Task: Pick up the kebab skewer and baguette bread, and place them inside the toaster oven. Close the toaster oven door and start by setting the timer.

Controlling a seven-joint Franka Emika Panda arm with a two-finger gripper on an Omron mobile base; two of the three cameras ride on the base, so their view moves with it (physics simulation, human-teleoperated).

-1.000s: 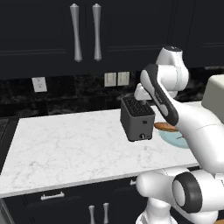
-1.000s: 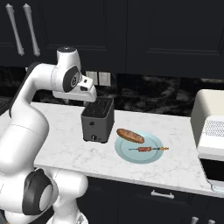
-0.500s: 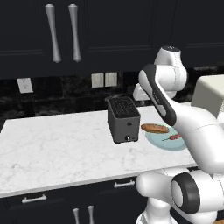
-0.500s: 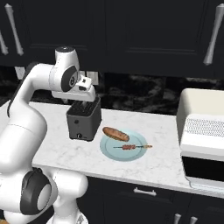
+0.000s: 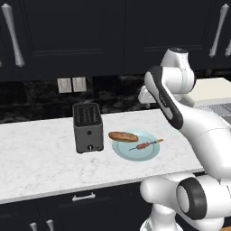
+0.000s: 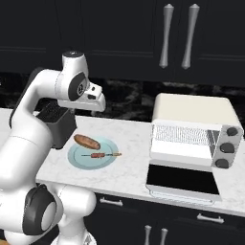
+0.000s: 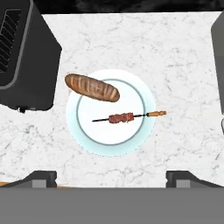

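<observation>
On the counter point(image 6: 129, 143), the toaster oven point(image 6: 194, 131) stands with its door point(image 6: 182, 181) dropped open and rack empty. Baguette bread point(image 7: 92, 87) and kebab skewer point(image 7: 127, 117) lie untouched on the plate point(image 7: 131, 140). Jaws spread wide above, holding nothing; every step remains.

No legible text, labels or numbers anywhere.

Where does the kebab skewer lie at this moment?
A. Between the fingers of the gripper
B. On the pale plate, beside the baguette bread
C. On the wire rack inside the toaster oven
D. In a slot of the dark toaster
B: the kebab skewer lies across the plate, next to the baguette bread, and apart from the toaster oven.
</observation>
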